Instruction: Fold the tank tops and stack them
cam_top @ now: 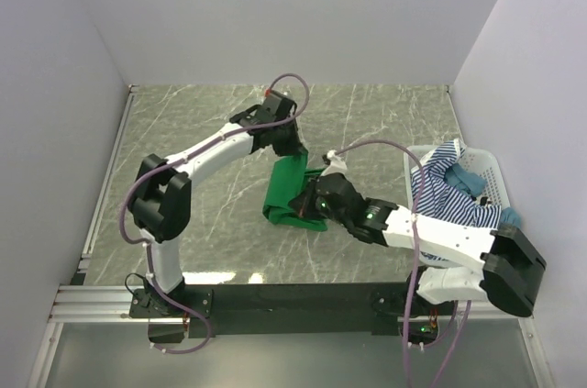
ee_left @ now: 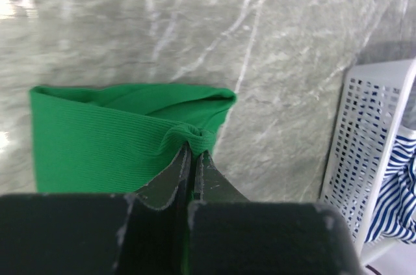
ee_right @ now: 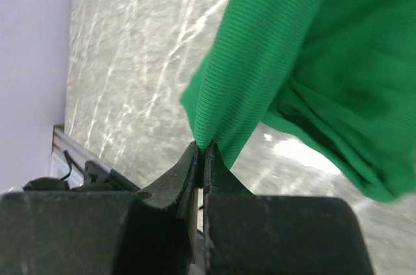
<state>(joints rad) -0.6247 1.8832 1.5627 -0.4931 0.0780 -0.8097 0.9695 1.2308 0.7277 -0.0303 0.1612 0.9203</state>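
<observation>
The bright green tank top [cam_top: 292, 191] hangs bunched between both arms above the middle of the marble table. My left gripper [cam_top: 292, 146] is shut on its far upper edge; in the left wrist view the cloth [ee_left: 117, 138] is pinched at the tips of that gripper [ee_left: 195, 148]. My right gripper [cam_top: 309, 200] is shut on a near fold, and the right wrist view shows green cloth [ee_right: 305, 54] rising from that gripper [ee_right: 202, 147]. The navy-and-white striped tank top [cam_top: 445, 188] and the teal blue one [cam_top: 470, 179] lie in the basket.
A white slatted plastic basket [cam_top: 492, 175] stands at the table's right edge beside the right arm; its wall [ee_left: 364, 158] shows in the left wrist view. White walls close in the left, back and right. A metal rail [cam_top: 101, 301] runs along the near edge.
</observation>
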